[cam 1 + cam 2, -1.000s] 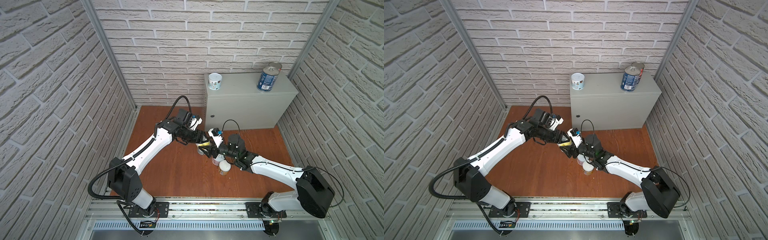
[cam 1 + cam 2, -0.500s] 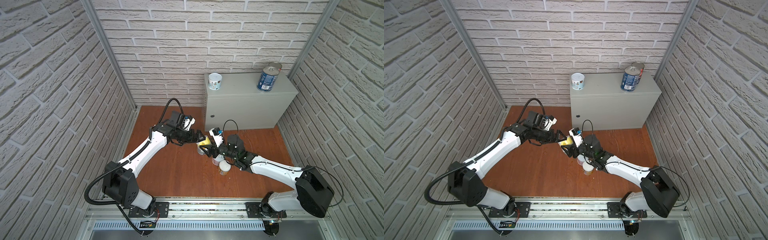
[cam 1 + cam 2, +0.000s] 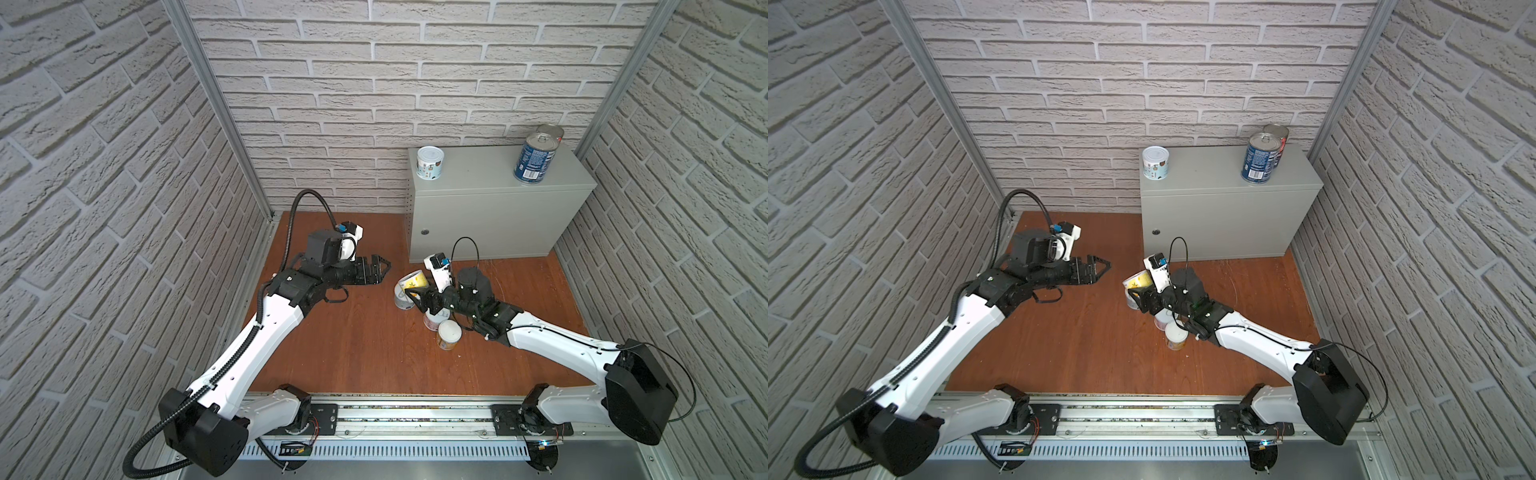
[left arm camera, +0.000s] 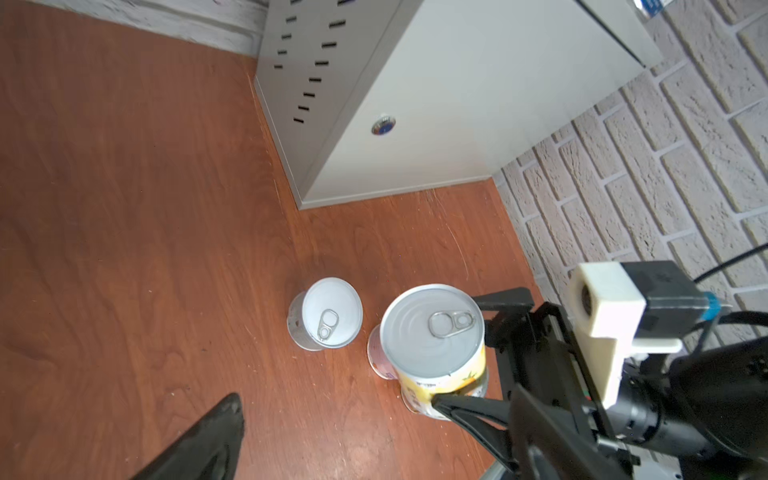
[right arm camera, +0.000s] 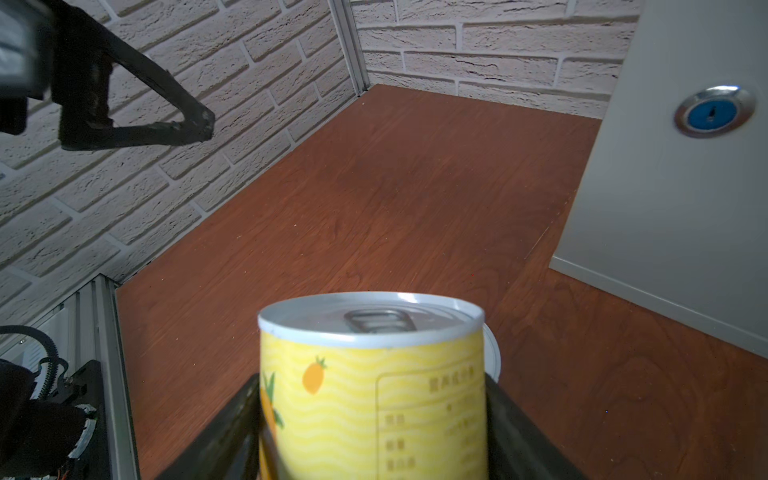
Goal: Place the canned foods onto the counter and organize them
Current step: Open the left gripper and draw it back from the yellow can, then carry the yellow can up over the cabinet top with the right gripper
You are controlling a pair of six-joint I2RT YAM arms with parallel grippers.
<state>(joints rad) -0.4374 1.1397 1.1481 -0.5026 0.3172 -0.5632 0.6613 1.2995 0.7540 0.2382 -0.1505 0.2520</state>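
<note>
Yellow can (image 5: 374, 386) is off the floor (image 3: 353, 332), near grey can (image 4: 324, 313), in front of counter (image 3: 478, 174), not on it yet. Right gripper (image 4: 482, 353) clamps its sides for the carry. Left gripper (image 3: 384, 272) gaping, empty, well apart, probably giving room.

Left gripper (image 3: 384, 269) wide open, empty, mid-air; right gripper (image 3: 415, 289) clamped on yellow can (image 5: 370, 386).
</note>
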